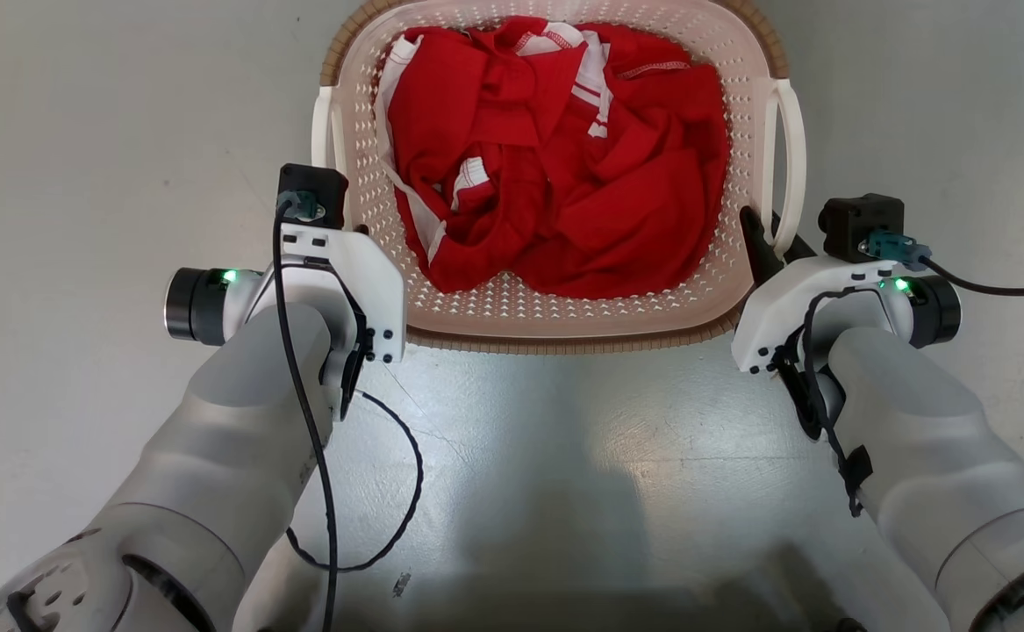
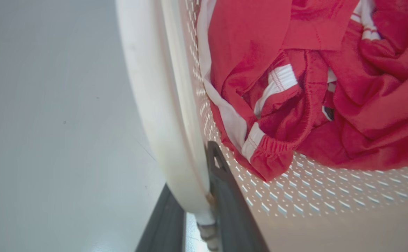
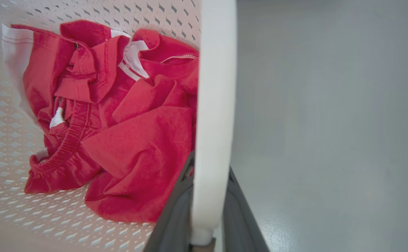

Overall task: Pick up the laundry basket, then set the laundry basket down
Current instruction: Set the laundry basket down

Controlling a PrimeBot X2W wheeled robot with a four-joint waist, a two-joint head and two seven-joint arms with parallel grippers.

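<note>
The laundry basket (image 1: 512,309) is cream-white and perforated, with a brown woven rim, and stands at the top middle of the head view. My left gripper (image 1: 325,204) sits at its left white handle (image 1: 325,123). In the left wrist view that handle (image 2: 155,87) runs down between the dark fingers (image 2: 224,203), and the left gripper (image 2: 193,175) is shut on it. My right gripper (image 1: 776,242) is at the right handle (image 1: 791,149). In the right wrist view the handle (image 3: 216,87) is clamped in the right gripper (image 3: 209,168). I cannot tell whether the basket rests on the floor.
Crumpled red clothes with white trim (image 1: 555,158) fill the basket's bottom. Smooth grey floor (image 1: 82,132) lies on both sides and in front of the basket. A black cable (image 1: 389,491) loops from my left forearm.
</note>
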